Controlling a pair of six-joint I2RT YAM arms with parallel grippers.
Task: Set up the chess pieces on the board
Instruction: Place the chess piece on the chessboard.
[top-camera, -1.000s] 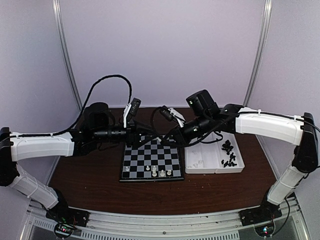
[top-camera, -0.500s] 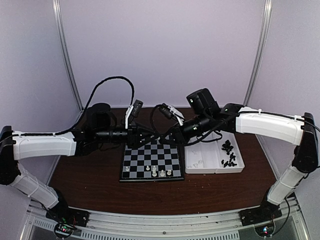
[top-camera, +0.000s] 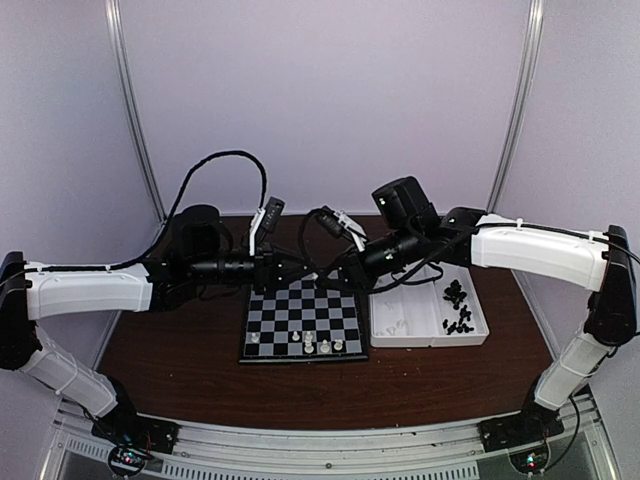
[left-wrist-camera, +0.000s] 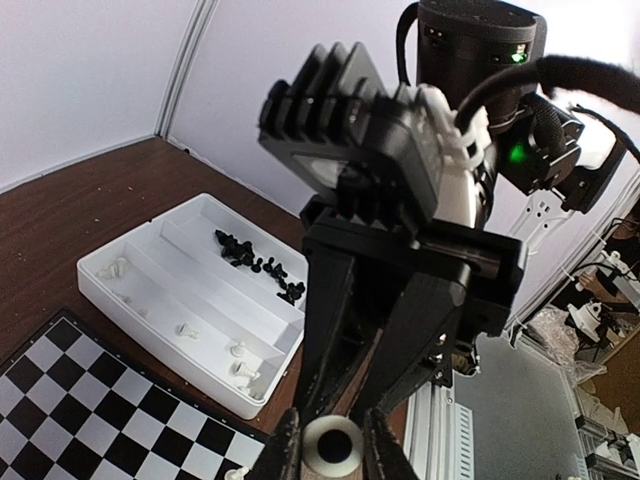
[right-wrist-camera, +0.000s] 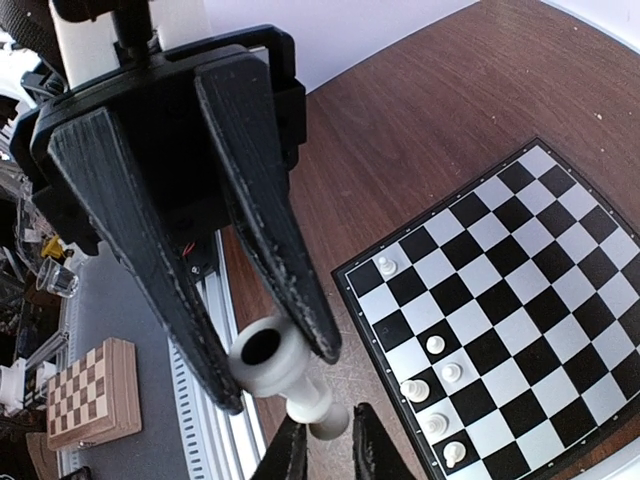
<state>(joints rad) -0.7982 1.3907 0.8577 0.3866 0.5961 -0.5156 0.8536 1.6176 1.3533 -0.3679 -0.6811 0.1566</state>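
Note:
The board (top-camera: 300, 318) lies mid-table with several white chess pieces (top-camera: 322, 345) on its near rows, also in the right wrist view (right-wrist-camera: 435, 345). My grippers meet tip to tip above the board's far edge. The left gripper (left-wrist-camera: 332, 455) is shut on the hollow base of a white piece (right-wrist-camera: 265, 360). The right gripper (right-wrist-camera: 328, 450) is shut on that piece's head. In the top view the left gripper (top-camera: 303, 270) and the right gripper (top-camera: 330, 272) almost touch, and the piece is too small to make out there.
A white three-compartment tray (top-camera: 430, 343) stands right of the board, with black pieces (top-camera: 457, 305) in its right half and a few white ones (top-camera: 395, 325) in its left. It also shows in the left wrist view (left-wrist-camera: 150, 300). Cables loop behind both wrists.
My left gripper has moved right towards the right gripper and now meets it over the board's far edge. The right arm has hardly moved.

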